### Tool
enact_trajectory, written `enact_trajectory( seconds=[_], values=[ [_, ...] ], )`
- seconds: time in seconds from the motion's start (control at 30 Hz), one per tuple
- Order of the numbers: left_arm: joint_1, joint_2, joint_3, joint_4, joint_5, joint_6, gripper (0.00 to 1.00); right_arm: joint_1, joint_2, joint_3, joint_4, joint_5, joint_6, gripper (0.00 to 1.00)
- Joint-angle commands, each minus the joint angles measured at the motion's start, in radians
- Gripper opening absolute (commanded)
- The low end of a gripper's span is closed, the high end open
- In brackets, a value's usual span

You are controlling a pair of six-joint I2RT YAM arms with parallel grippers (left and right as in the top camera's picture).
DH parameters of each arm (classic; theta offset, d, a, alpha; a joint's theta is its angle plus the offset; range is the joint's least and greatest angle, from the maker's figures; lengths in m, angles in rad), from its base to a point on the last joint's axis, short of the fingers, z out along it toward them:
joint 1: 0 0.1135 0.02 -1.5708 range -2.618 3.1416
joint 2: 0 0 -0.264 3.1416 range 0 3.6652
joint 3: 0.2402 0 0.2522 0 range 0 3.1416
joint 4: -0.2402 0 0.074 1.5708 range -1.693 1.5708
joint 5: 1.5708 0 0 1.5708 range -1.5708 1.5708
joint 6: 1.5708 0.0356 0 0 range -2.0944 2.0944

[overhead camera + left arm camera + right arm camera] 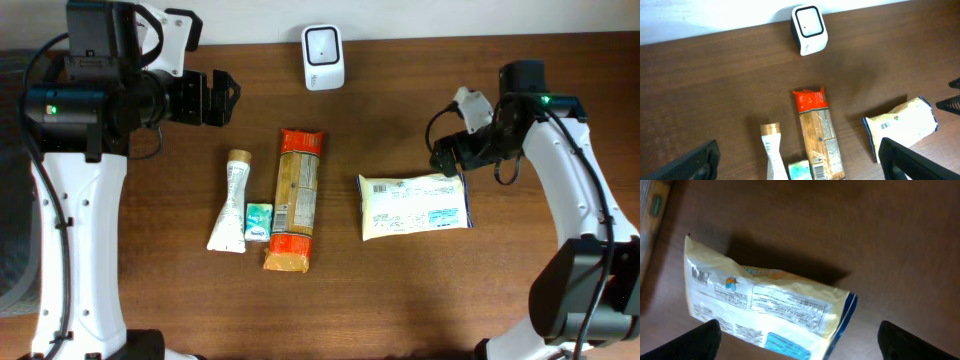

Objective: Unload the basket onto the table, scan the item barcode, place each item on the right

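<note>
A white barcode scanner (323, 57) (809, 29) stands at the table's far edge. Four items lie flat in mid-table: a white tube (232, 205) (772, 150), a small green box (258, 221), an orange pasta packet (293, 200) (817, 135) with a barcode facing up at its near end, and a yellow-white bag (413, 206) (765, 305). My left gripper (215, 97) (802, 167) hovers open at the far left, high above the items. My right gripper (445, 155) (805, 342) hangs open just over the bag's far right corner, holding nothing.
The brown table (500, 300) meets a white wall behind the scanner. The right arm's base stands at the near right corner and the left arm's column along the left edge.
</note>
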Motion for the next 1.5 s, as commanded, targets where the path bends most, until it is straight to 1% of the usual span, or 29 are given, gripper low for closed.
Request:
enact_trajectory(
  seconds=[0.0,0.03,0.1,0.23,0.27,0.3,0.33,0.37,0.4,0.43,0.47,0.53,0.57,0.6,0.67,0.7,0.73,0.8,0.83,0.87,0.9,0.93,1.0,1.03,1.1,1.23,1.33,1.4,1.47],
  values=[
    [0.005,-0.005,0.002,0.002,0.004,0.016,0.99,0.065,0.001,-0.069,0.004,0.018,-0.418,0.98],
    [0.005,-0.005,0.002,0.002,0.004,0.017,0.99,0.088,0.003,-0.123,0.012,0.018,-0.517,0.98],
    [0.005,-0.005,0.002,0.002,0.004,0.017,0.99,0.104,0.008,-0.223,0.098,0.019,-0.587,0.98],
    [0.005,-0.005,0.002,0.002,0.004,0.017,0.99,0.104,0.075,-0.368,0.253,0.058,-0.587,1.0],
    [0.005,-0.005,0.002,0.002,0.004,0.017,0.99,0.104,0.104,-0.391,0.294,0.063,-0.587,0.97],
    [0.005,-0.005,0.002,0.002,0.004,0.016,0.99,0.104,0.156,-0.397,0.301,0.057,-0.575,0.85],
    [0.005,-0.005,0.002,0.002,0.004,0.016,0.99,0.104,0.164,-0.397,0.301,0.048,-0.567,0.64],
    [0.005,-0.005,0.002,0.002,0.004,0.016,0.99,0.104,0.162,-0.396,0.301,0.04,-0.568,0.38],
    [0.005,-0.005,0.002,0.002,0.004,0.016,0.99,0.104,0.162,-0.396,0.301,0.028,-0.568,0.2],
    [0.005,-0.005,0.002,0.002,0.004,0.017,0.99,0.105,0.162,-0.392,0.301,0.009,-0.568,0.07],
    [0.005,-0.005,0.002,0.002,0.004,0.016,0.99,0.105,0.162,-0.381,0.301,-0.016,-0.566,0.06],
    [0.005,-0.005,0.002,0.002,0.004,0.017,0.99,0.105,0.162,-0.331,0.296,-0.052,-0.466,0.09],
    [0.005,-0.005,0.002,0.002,0.004,0.017,0.99,0.105,0.162,-0.293,0.276,-0.059,-0.411,0.18],
    [0.005,-0.005,0.002,0.002,0.004,0.017,0.99,0.105,0.162,-0.224,0.214,-0.083,-0.325,0.31],
    [0.005,-0.005,0.002,0.002,0.004,0.017,0.99,0.104,0.162,-0.074,0.053,-0.115,-0.222,0.42],
    [0.005,-0.005,0.002,0.002,0.004,0.016,0.99,0.104,0.162,-0.005,-0.023,-0.13,-0.184,0.61],
    [0.005,-0.005,0.002,0.002,0.004,0.017,0.99,0.104,0.162,0.087,-0.111,-0.129,-0.119,0.67],
    [0.005,-0.005,0.002,0.002,0.004,0.016,0.99,0.097,0.162,0.241,-0.255,-0.129,0.029,0.68],
    [0.005,-0.005,0.002,0.002,0.004,0.016,0.99,0.079,0.162,0.259,-0.281,-0.121,0.171,0.6],
    [0.005,-0.005,0.002,0.002,0.004,0.017,0.99,0.043,0.164,0.215,-0.255,-0.105,0.307,0.68],
    [0.005,-0.005,0.002,0.002,0.004,0.017,0.99,-0.001,0.164,0.145,-0.212,-0.109,0.372,0.75],
    [0.005,-0.005,0.002,0.002,0.004,0.016,0.99,-0.055,0.164,0.042,-0.157,-0.174,0.364,0.78],
    [0.005,-0.005,0.002,0.002,0.004,0.016,0.99,-0.159,0.164,-0.131,-0.049,-0.407,0.222,0.79],
    [0.005,-0.005,0.002,0.002,0.004,0.016,0.99,-0.178,0.164,-0.181,-0.001,-0.44,0.201,0.8],
    [0.005,-0.005,0.002,0.002,0.004,0.016,0.99,-0.176,0.164,-0.243,0.07,-0.452,0.202,0.82],
    [0.005,-0.005,0.002,0.002,0.004,0.017,0.99,-0.177,0.164,-0.368,0.253,-0.663,0.211,0.81],
    [0.005,-0.005,0.002,0.002,0.004,0.017,0.99,-0.161,0.164,-0.433,0.364,-0.667,0.228,0.8],
    [0.005,-0.005,0.002,0.002,0.004,0.016,0.99,-0.092,0.164,-0.51,0.573,-0.606,0.385,0.73],
    [0.005,-0.005,0.002,0.002,0.004,0.017,0.99,-0.024,0.164,-0.535,0.665,-0.523,0.465,0.7]
  ],
)
